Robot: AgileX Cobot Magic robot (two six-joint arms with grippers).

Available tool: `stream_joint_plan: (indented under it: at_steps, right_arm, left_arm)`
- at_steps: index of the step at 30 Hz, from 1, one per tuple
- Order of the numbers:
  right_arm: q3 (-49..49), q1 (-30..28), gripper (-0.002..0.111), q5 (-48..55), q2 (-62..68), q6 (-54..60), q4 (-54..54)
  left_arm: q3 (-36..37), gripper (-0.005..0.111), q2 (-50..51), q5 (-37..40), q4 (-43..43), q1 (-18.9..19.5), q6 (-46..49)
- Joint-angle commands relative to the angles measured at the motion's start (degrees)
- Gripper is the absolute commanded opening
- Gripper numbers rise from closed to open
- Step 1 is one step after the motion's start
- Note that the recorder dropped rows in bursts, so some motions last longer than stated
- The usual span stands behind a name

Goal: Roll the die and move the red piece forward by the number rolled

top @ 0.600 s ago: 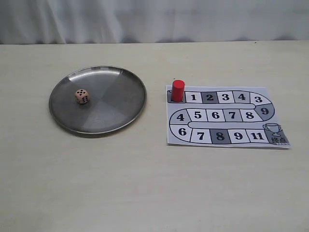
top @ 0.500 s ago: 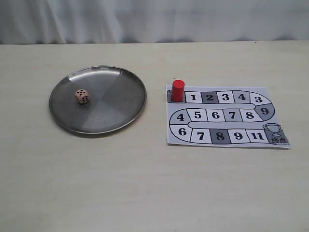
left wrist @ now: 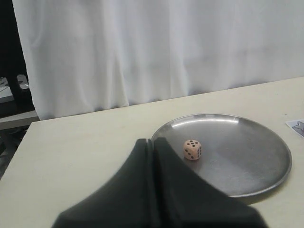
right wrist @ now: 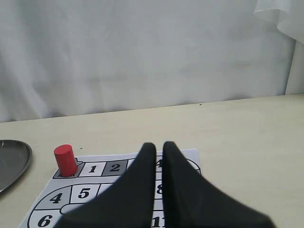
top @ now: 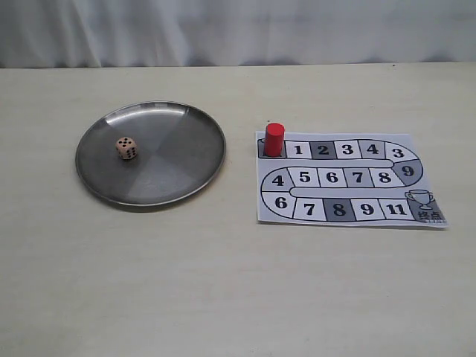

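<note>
A round, shallow metal plate (top: pixel 178 160) sat at the left centre of the frame on a pale beige table (top: pixel 223 290), with a white curtain (top: pixel 238 30) hanging across the top behind it. Apart from the plate, at the right centre, lay a flat paper game board (top: pixel 332 177). It was printed with a winding track of white and grey numbered squares, ending at a trophy drawing (top: pixel 421 198) in its lower right corner.

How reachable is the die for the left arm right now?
Probably yes. The die sits alone in the shallow metal plate, ahead of the left gripper, with nothing between them. Its fingers are shut, so they'd need to open first.
</note>
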State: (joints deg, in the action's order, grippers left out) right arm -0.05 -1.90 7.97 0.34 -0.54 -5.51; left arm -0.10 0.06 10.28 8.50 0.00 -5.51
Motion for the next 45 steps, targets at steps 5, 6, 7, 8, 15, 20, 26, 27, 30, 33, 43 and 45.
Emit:
stream_joint_plan:
  at_steps: [5,6,7,8,15,20,26,27,30,33,43,45]
  right_arm:
    - [0.1,-0.2,0.004,0.0,-0.3,0.2,0.4]
    - [0.1,-0.2,0.004,0.0,-0.3,0.2,0.4]
    - [0.1,-0.2,0.004,0.0,-0.3,0.2,0.4]
    - [0.1,-0.2,0.004,0.0,-0.3,0.2,0.4]
    - [0.1,-0.2,0.004,0.0,-0.3,0.2,0.4]
    - [0.1,-0.2,0.004,0.0,-0.3,0.2,0.4]
    - [0.1,-0.2,0.004,-0.4,-0.3,0.1,0.3]
    - [0.1,-0.2,0.004,-0.4,-0.3,0.1,-0.3]
    - [0.1,-0.2,0.004,-2.4,-0.3,-0.3,-6.2]
    - [0.1,-0.2,0.004,-9.5,-0.3,-0.3,-16.2]
    - [-3.8,0.0,0.004,-29.5,2.5,-15.9,5.1]
    - [-4.8,0.0,0.004,-28.4,7.5,-24.9,15.8]
  left_arm:
    - [0.1,0.000,-0.1,-0.3,-0.2,0.0,-0.1]
    - [0.1,0.000,-0.1,-0.3,-0.2,0.0,-0.1]
    - [0.1,0.000,-0.1,-0.3,-0.2,0.0,-0.1]
    - [0.1,0.000,-0.1,-0.3,-0.2,0.0,-0.1]
    - [0.1,0.000,-0.1,-0.3,-0.2,0.0,-0.1]
    - [0.1,0.000,-0.1,-0.3,-0.2,0.0,-0.1]
    - [0.1,0.000,-0.1,-0.3,-0.2,0.0,-0.1]
    - [0.1,0.000,-0.1,-0.3,-0.2,0.0,-0.1]
    - [0.1,0.000,-0.1,-0.3,-0.2,0.0,-0.1]
    - [0.1,0.000,-0.1,-0.3,-0.2,0.0,-0.1]
    - [0.1,0.000,-0.1,-0.3,-0.2,0.0,-0.1]
    - [0.1,0.000,-0.1,-0.3,-0.2,0.0,-0.1]
